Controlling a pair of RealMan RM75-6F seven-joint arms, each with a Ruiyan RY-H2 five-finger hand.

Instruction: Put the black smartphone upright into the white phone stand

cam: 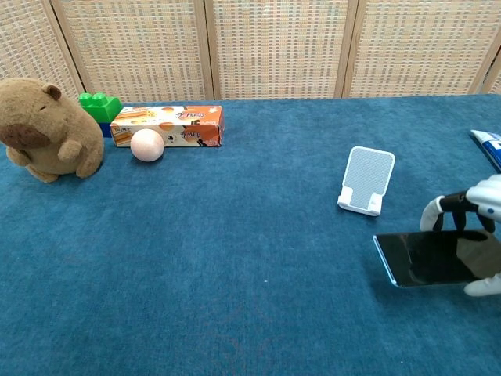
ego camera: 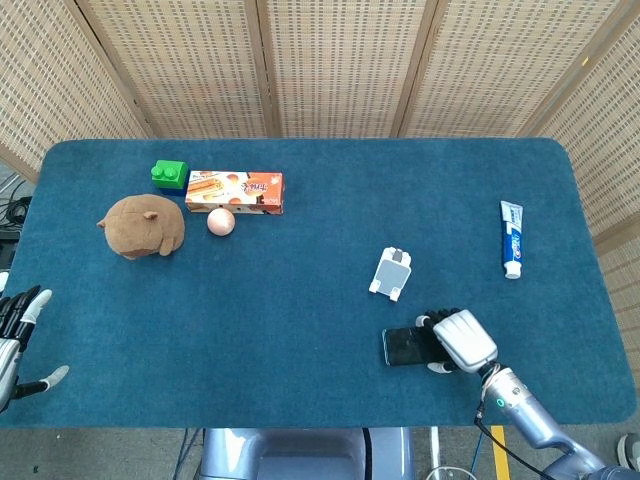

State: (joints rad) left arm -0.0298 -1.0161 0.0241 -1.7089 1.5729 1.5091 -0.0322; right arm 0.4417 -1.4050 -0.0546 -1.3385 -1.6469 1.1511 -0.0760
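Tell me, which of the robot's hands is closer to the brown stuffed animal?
The left hand, at the table's near-left edge, below the stuffed animal. The right hand is far across, holding the smartphone.

On the blue felt-covered table (ego camera: 300, 310), the right robot hand (ego camera: 458, 340) near the front right grips the flat black smartphone (ego camera: 405, 346), just in front of the small white phone stand (ego camera: 392, 273). The left robot hand (ego camera: 18, 340) hangs off the near left edge, fingers spread. Far left sit a brown plush animal (ego camera: 142, 226), green toy brick (ego camera: 169, 174), orange snack box (ego camera: 234, 191) and pale ball (ego camera: 221, 222); a white-and-blue toothpaste tube (ego camera: 511, 238) lies far right.
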